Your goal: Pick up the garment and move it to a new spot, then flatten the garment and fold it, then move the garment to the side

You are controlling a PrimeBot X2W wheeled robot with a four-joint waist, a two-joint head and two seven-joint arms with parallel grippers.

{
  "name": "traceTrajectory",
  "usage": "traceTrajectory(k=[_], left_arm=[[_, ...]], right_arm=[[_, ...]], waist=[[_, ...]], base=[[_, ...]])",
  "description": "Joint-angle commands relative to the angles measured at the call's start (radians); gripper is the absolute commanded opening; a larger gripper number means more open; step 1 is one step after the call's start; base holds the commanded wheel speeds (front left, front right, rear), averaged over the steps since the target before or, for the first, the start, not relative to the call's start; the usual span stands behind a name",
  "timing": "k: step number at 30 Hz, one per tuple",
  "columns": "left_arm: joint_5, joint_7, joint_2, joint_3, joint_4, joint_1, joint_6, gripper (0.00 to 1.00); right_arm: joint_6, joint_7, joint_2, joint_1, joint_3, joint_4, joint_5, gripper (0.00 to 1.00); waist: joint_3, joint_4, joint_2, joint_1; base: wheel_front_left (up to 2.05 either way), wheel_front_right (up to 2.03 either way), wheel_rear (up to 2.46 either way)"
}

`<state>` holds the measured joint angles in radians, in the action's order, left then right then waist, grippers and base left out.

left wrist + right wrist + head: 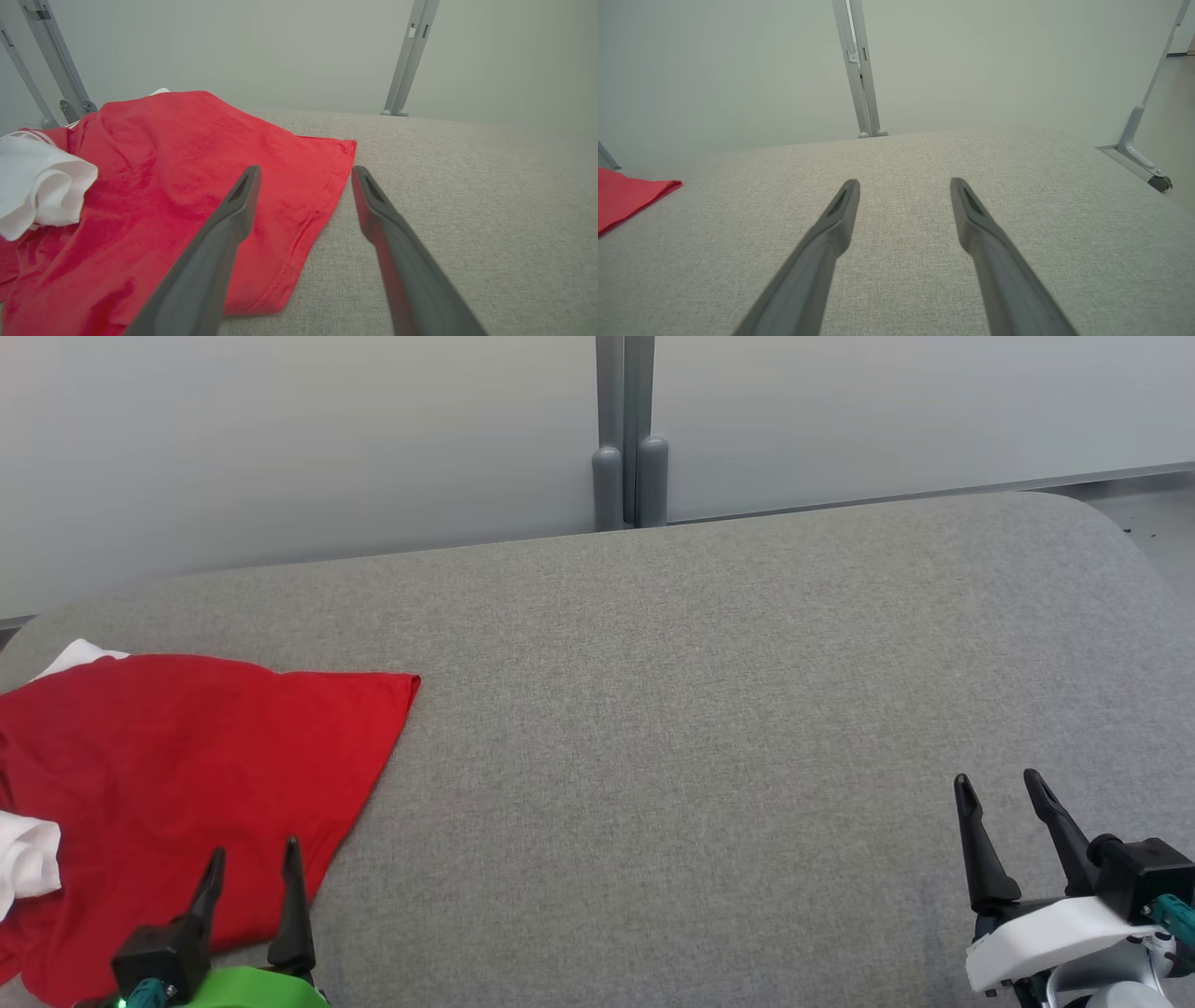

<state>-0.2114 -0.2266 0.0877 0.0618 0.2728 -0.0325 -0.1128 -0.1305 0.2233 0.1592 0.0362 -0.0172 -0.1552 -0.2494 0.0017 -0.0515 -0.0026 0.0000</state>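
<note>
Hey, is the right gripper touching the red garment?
Apart. The head view shows the right gripper far from the garment, with bare grey surface between them.

Red cloth garment: plain red, white sleeves. Fabric-covered tabletop: heathered grey. Left pincer: dark fingers, green body. Right pincer: dark fingers, white body.

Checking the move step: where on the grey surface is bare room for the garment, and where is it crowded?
Bare: the grey surface from the garment across to the right hand, back to the wall post. Crowded: far left, where the garment lies rumpled by the left hand.
</note>
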Motion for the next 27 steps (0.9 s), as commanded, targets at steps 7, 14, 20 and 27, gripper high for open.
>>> traceTrajectory(k=[7,14,20,27], left_arm=[[0.068,-0.022,-0.001,0.016,0.009,-0.021,-0.005,1.0],[0.114,-0.033,-0.005,0.02,0.014,-0.022,-0.006,1.0],[0.15,-0.041,-0.008,0.021,0.017,-0.024,-0.009,1.0],[0.148,-0.039,-0.014,0.025,0.017,-0.027,-0.01,1.0]], right_arm=[[0.0,0.024,0.014,0.018,0.0,0.01,0.068,1.0],[0.0,0.036,0.021,0.021,-0.004,0.013,0.109,1.0],[0.0,0.044,0.023,0.022,0.002,0.017,0.145,1.0],[0.0,0.044,0.024,0.026,0.005,0.016,0.142,1.0]], waist=[[0.001,-0.002,0.0023,0.0],[-0.001,0.004,0.0024,0.0],[-0.002,0.018,0.0026,0.0],[-0.001,0.027,0.0026,0.0]], base=[[0.0,0.0,0.0],[0.0,0.0,0.0],[0.0,0.0,0.0],[0.0,0.0,0.0]])
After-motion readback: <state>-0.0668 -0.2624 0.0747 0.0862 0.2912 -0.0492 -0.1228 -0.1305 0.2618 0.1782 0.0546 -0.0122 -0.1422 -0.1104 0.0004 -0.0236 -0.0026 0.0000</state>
